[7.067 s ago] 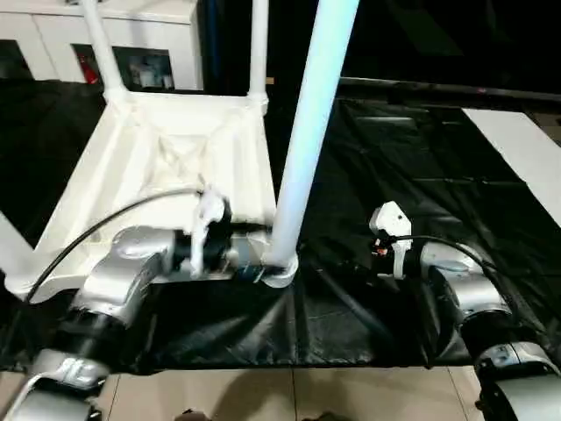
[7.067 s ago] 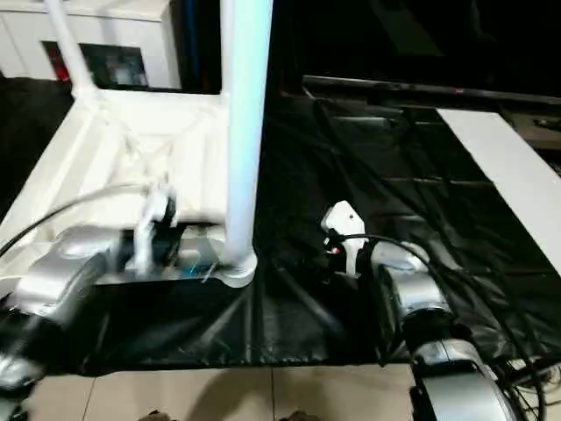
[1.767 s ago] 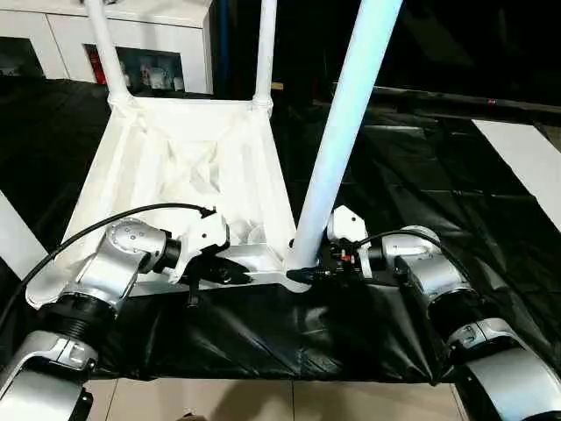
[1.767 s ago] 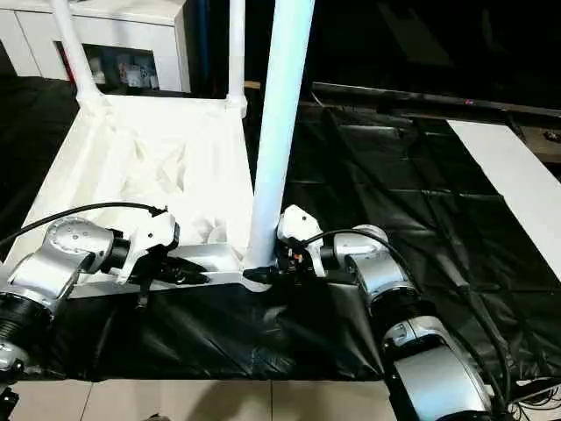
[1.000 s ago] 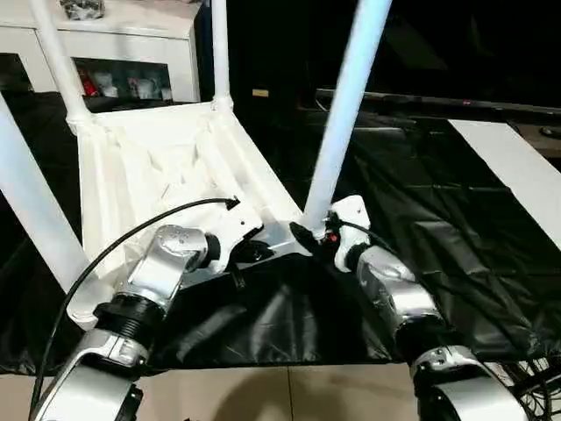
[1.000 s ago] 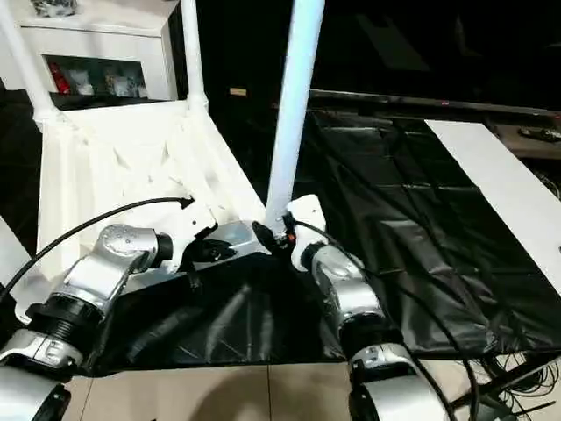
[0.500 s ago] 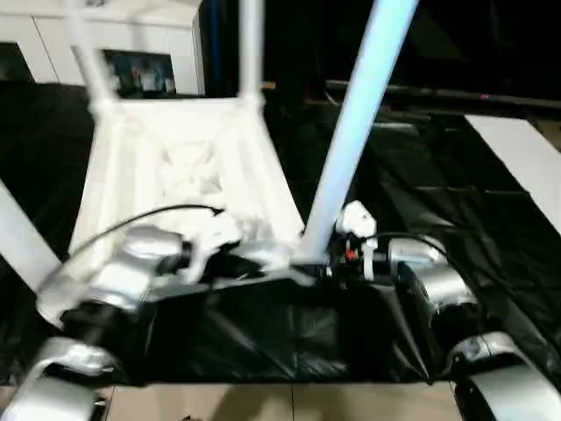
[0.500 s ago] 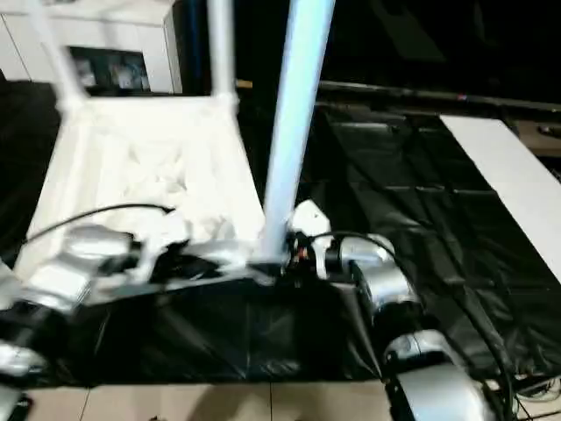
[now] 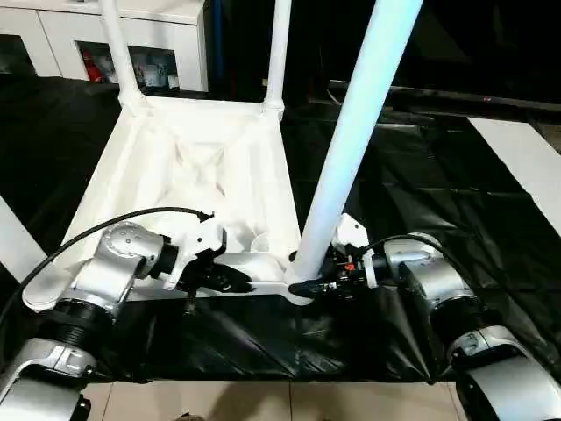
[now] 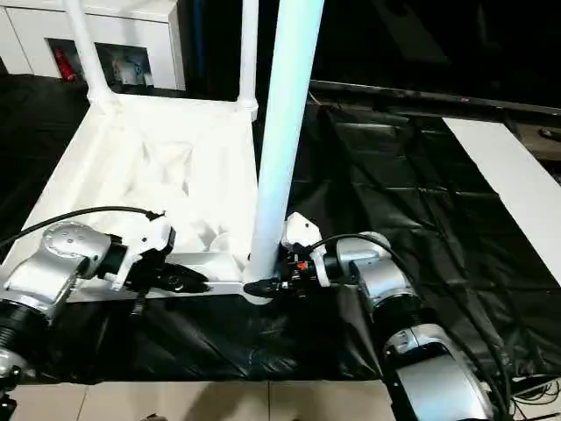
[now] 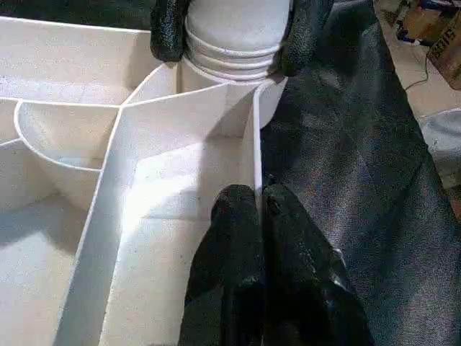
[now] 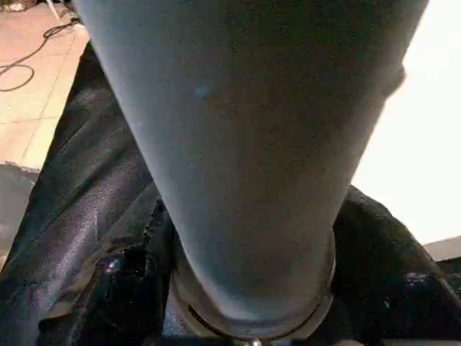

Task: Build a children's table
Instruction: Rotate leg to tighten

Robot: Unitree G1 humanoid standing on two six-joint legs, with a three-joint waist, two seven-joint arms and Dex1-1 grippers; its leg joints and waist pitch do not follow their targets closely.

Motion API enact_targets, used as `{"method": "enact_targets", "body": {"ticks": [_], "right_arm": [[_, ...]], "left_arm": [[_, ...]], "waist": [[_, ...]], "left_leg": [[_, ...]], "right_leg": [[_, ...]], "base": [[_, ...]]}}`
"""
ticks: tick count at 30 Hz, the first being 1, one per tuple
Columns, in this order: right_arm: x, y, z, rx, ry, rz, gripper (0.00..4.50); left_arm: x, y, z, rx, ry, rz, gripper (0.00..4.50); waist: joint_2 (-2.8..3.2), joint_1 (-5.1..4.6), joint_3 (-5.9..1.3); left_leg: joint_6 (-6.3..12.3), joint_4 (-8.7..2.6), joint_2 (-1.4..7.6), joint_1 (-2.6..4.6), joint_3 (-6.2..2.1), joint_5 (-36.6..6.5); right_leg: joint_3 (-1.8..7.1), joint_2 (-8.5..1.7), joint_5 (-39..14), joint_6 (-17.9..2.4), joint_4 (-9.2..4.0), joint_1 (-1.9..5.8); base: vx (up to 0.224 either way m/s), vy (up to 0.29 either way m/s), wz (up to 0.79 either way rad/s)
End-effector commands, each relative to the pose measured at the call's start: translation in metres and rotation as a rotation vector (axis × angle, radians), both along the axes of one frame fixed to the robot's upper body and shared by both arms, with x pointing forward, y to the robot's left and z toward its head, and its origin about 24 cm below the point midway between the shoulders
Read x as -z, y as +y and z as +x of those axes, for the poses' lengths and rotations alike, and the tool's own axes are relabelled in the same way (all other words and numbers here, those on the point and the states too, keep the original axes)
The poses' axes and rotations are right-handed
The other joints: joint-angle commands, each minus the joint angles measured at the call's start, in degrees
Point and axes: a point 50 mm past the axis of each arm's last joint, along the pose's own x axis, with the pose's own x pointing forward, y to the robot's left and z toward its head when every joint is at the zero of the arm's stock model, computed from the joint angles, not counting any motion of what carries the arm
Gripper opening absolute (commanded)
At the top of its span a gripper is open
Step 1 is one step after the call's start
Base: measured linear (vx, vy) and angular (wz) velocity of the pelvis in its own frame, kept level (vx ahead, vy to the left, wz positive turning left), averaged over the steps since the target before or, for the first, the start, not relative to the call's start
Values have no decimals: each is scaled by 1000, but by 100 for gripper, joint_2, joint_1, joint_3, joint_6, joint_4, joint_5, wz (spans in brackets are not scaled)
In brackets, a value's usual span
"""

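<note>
two grippers at near corner | left gripper (image 11: 257, 198) pinches top's rim (image 11: 250, 137) | right gripper (image 11: 230, 32) straddles leg (image 9: 351, 145) (tip cut off)

Left gripper (image 11: 258, 198) pinched shut on the thin rim wall of the white table top (image 11: 173, 180), one black finger inside the rim, one outside. Ribbed underside visible, with straight ribs and a curved one meeting near the corner socket (image 11: 234, 68). Beyond, right gripper (image 11: 234, 32) straddling the ringed base of a leg (image 11: 238, 21), one fingertip each side. Black cover (image 11: 346, 144) alongside the rim's outer face.
</note>
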Motion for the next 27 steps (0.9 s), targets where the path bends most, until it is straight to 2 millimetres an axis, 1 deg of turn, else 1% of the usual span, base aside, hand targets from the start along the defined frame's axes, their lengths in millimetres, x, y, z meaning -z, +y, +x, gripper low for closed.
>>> {"method": "enact_targets", "body": {"ticks": [1, 2, 3, 4, 5, 6, 7, 8, 9, 10, 11, 12, 13, 14, 15, 16, 17, 18, 19, 20, 21, 22, 23, 24, 25, 26, 27], "right_arm": [[5, 7, -5, -60, 23, -17, 269], [6, 7, -6, -54, 23, -13, 268], [6, 7, -6, -50, 22, -11, 268], [7, 7, -7, -47, 22, -10, 267], [7, 7, -5, 26, 19, 20, 267], [7, 7, -5, 26, 19, 20, 267], [8, 7, -3, 89, 17, 43, 267], [9, 8, -1, 157, 13, 54, 267], [12, 11, 1, 258, -5, 61, 267], [13, 13, 2, 285, -13, 62, 267], [15, 15, 2, 324, -18, 64, 266], [19, 19, 3, 412, -17, 63, 266], [19, 19, 3, 412, -17, 63, 266], [23, 25, 4, 516, -9, 69, 266], [23, 25, 4, 516, -9, 69, 266], [24, 29, 5, 561, -8, 75, 265], [26, 34, 7, 632, 5, 80, 265], [27, 43, 9, 710, 5, 81, 265], [27, 52, 10, 761, 8, 83, 265], [26, 61, 10, 786, 14, 104, 265], [26, 61, 10, 786, 14, 104, 265], [19, 74, 10, 778, -34, 124, 265], [19, 74, 10, 778, -34, 124, 265], [15, 78, 9, 761, -63, 143, 265], [14, 78, 9, 760, -62, 144, 300], [13, 76, 10, 750, -57, 159, 335], [12, 75, 10, 748, -53, 168, 335]], "left_arm": [[-3, -9, -1, 38, -7, -48, 0], [-2, -9, 0, 26, -11, -45, 0], [-2, -9, 0, 16, -17, -40, 0], [-2, -9, 1, 10, -21, -37, 0], [0, -10, 6, -62, -42, -17, 0], [0, -10, 6, -62, -42, -17, 0], [1, -12, 9, -110, -52, -15, 0], [2, -14, 12, -159, -68, -7, 0], [3, -19, 16, -218, -92, 0, 0], [3, -22, 17, -231, -98, 1, 0], [3, -25, 18, -249, -108, 0, 0], [3, -32, 21, -282, -125, -6, 0], [3, -32, 21, -282, -125, -6, 0], [3, -42, 23, -307, -139, -15, 0], [3, -42, 23, -307, -139, -15, 0], [2, -47, 23, -312, -147, -18, 0], [2, -54, 23, -322, -151, -25, 0], [3, -65, 24, -331, -158, -37, 0], [3, -73, 23, -333, -160, -42, 0], [4, -81, 22, -326, -159, -49, 0], [4, -81, 22, -326, -159, -49, 0], [5, -88, 22, -323, -157, -58, 0], [5, -88, 22, -323, -157, -58, 0], [6, -89, 21, -320, -155, -53, 0], [6, -89, 21, -319, -155, -53, 0], [6, -87, 21, -315, -153, -52, 0], [6, -86, 20, -315, -152, -50, 0]], "waist": [[66, -7, -333], [63, -7, -333], [82, -8, -335], [74, -10, -333], [94, -8, -335], [85, -12, -328], [95, -9, -324], [82, -25, -300], [86, -36, -284], [78, -40, -278], [68, -54, -263], [55, -80, -258], [55, -89, -258], [56, -113, -267], [58, -131, -260], [80, -135, -263], [75, -163, -259], [104, -182, -255], [99, -195, -254], [127, -200, -260], [127, -200, -260], [125, -212, -266], [120, -209, -268], [137, -205, -274], [135, -206, -276], [137, -209, -277], [137, -208, -279]], "left_leg": [[224, -314, -18, 5, 105, -706], [228, -312, -21, 3, 106, -690], [232, -310, -21, 8, 108, -688], [230, -311, -22, 2, 107, -688], [226, -309, -22, 6, 108, -698], [217, -313, -22, 4, 105, -714], [202, -317, -25, 9, 101, -757], [151, -333, -30, 17, 100, -916], [71, -350, -36, 35, 87, -1117], [23, -359, -34, 38, 82, -1170], [-32, -367, -44, 42, 70, -1307], [-61, -373, -56, 47, 60, -1381], [-64, -375, -56, 50, 56, -1406], [-50, -371, -59, 55, 50, -1439], [-40, -371, -61, 63, 53, -1451], [-30, -374, -66, 49, 41, -1461], [-45, -378, -59, 45, 46, -1477], [-76, -387, -64, 44, 39, -1501], [-91, -390, -67, 46, 35, -1527], [-100, -386, -75, 63, 29, -1617], [-100, -386, -75, 63, 29, -1617], [-78, -380, -79, 54, 36, -1664], [-52, -382, -83, 46, 32, -1651], [-39, -382, -82, 41, 33, -1629], [-27, -381, -80, 36, 36, -1600], [2, -384, -78, 25, 41, -1545], [9, -383, -80, 23, 45, -1526]], "right_leg": [[261, -352, -369, -1356, -323, 337], [261, -349, -341, -1360, -322, 338], [261, -348, -298, -1373, -321, 336], [260, -347, -288, -1376, -318, 340], [265, -348, -266, -1381, -318, 338], [264, -348, -281, -1372, -324, 340], [265, -351, -343, -1365, -333, 339], [269, -350, -602, -1313, -368, 323], [275, -363, -1020, -1215, -413, 315], [280, -371, -1201, -1148, -435, 317], [279, -381, -1617, -1021, -477, 310], [280, -375, -1924, -902, -507, 301], [282, -376, -2024, -855, -524, 296], [279, -375, -2135, -810, -534, 284], [281, -370, -2186, -790, -553, 261], [276, -374, -2221, -777, -555, 274], [278, -362, -2234, -754, -561, 257], [273, -360, -2239, -747, -571, 252], [267, -353, -2271, -732, -571, 246], [265, -351, -2299, -709, -576, 229], [265, -351, -2299, -709, -576, 229], [269, -343, -2238, -700, -581, 224], [269, -342, -2197, -690, -575, 233], [271, -343, -2137, -697, -569, 239], [276, -340, -2055, -708, -565, 239], [277, -329, -1845, -762, -543, 251], [279, -329, -1793, -777, -540, 255]], "base": [[0, 0, 0], [0, 0, 0], [0, 0, 0], [0, 0, 0], [0, 0, 0], [0, 0, 0], [0, 0, 0], [0, 0, 0], [0, 0, 0], [0, 0, 0], [0, 0, 0], [0, 0, 0], [0, 0, 0], [0, 0, 0], [0, 0, 0], [0, 0, 0], [0, 0, 0], [0, 0, 0], [0, 0, 0], [0, 0, 0], [0, 0, 0], [0, 0, 0], [0, 0, 0], [0, 0, 0], [0, 0, 0], [0, 0, 0], [0, 0, 0]]}}
